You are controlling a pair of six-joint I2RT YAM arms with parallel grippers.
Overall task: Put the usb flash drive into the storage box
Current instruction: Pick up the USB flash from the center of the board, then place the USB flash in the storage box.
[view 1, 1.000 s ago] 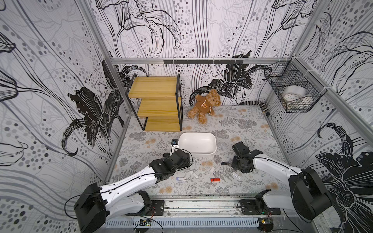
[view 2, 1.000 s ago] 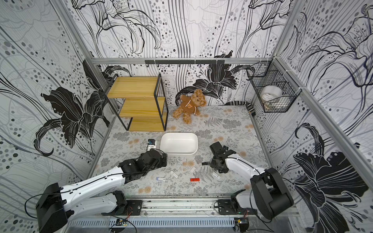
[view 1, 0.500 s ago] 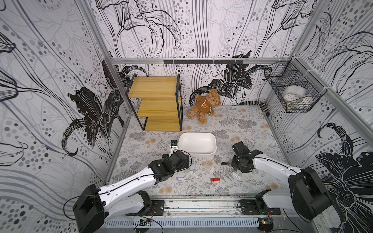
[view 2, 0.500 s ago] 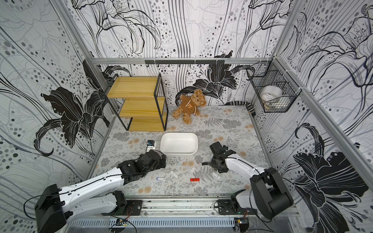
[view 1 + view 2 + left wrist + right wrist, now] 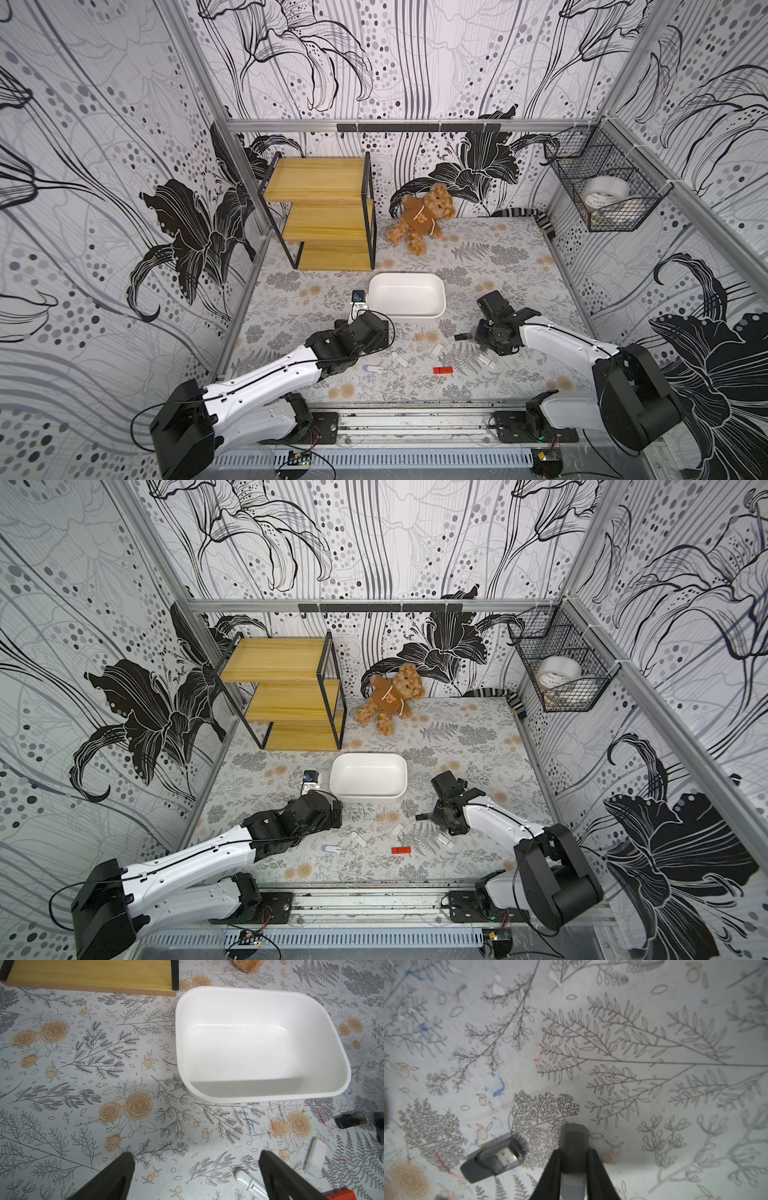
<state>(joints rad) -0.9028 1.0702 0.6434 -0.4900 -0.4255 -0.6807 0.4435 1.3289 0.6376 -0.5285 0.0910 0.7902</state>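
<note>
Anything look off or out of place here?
Nothing broken or spilled. Only oddities: red and blue pen marks staining the mat, and the teddy bear flopped sideways at the back. Storage box sits upright, empty.

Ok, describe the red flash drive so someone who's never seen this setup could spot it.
Find the white storage box in the middle of the floral table. Small sticks lie scattered on the robot's side of it, and the red flash drive lies flat among them. Its neighbours are white or dark grey; it alone is bright red.
</note>
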